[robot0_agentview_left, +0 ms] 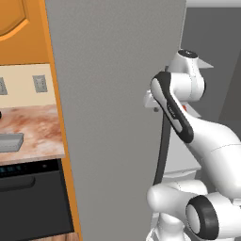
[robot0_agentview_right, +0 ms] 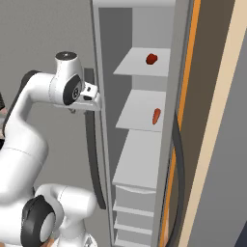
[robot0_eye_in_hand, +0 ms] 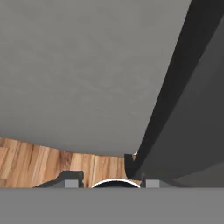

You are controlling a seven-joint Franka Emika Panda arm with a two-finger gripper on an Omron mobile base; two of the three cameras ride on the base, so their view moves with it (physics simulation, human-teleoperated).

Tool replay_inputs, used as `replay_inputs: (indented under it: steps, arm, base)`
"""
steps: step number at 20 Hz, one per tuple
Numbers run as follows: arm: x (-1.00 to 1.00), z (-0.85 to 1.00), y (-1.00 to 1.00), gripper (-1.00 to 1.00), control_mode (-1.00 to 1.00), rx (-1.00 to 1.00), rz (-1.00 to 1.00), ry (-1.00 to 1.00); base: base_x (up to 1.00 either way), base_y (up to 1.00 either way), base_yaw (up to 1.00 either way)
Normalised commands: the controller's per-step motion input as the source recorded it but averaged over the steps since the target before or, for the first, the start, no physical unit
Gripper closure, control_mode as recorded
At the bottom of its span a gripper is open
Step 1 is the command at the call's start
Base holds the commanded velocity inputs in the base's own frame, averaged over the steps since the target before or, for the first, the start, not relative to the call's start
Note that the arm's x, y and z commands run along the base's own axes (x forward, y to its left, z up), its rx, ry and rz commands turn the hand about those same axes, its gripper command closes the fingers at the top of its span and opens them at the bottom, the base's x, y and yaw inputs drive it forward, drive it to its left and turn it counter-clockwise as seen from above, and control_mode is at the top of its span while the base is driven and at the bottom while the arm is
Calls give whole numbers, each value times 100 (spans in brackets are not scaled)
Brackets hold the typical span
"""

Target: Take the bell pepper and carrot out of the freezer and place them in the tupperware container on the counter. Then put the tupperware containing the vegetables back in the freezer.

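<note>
The end effector (robot0_agentview_right: pixel 92 99) is set at the long dark handle (robot0_agentview_right: pixel 94 159) of the freezer (robot0_agentview_right: pixel 144 144) door, which already stands open so the shelves can be reached; whether its jaws pinch the handle cannot be told. On the upper shelf the bell pepper (robot0_agentview_right: pixel 151 59) lies; on the shelf below, the carrot (robot0_agentview_right: pixel 156 116) lies. The tupperware container (robot0_agentview_left: pixel 10 142) rests on the desk (robot0_agentview_left: pixel 40 127), well apart from the freezer; nothing is seen in it.

The tall grey freezer (robot0_agentview_right: pixel 144 29) has pale grey shelves and a long dark curved door handle (robot0_agentview_right: pixel 91 159). On them sit a round shiny red bell pepper (robot0_agentview_right: pixel 151 59) and a small orange-red carrot (robot0_agentview_right: pixel 156 116). The pinkish-brown marbled stone tabletop (robot0_agentview_left: pixel 40 124) carries a shallow grey tupperware container (robot0_agentview_left: pixel 10 142), below an orange wooden cabinet (robot0_agentview_left: pixel 70 188).
</note>
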Motion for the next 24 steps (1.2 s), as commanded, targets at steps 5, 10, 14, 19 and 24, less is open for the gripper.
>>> replay_inputs:
  steps: [5,10,14,19,24]
  arm:
    - [-22,2,0,-100,-100,0,0,-6]
    - [-64,15,0,-100,-100,0,0,-16]
    - [-60,17,0,-100,-100,0,0,-8]
    - [-35,6,0,-100,-100,3,0,0]
    - [-8,0,-1,-100,-100,3,0,0]
  base:
    - [0,0,0]
    - [0,0,0]
    - [0,0,0]
    - [0,0,0]
    - [0,0,0]
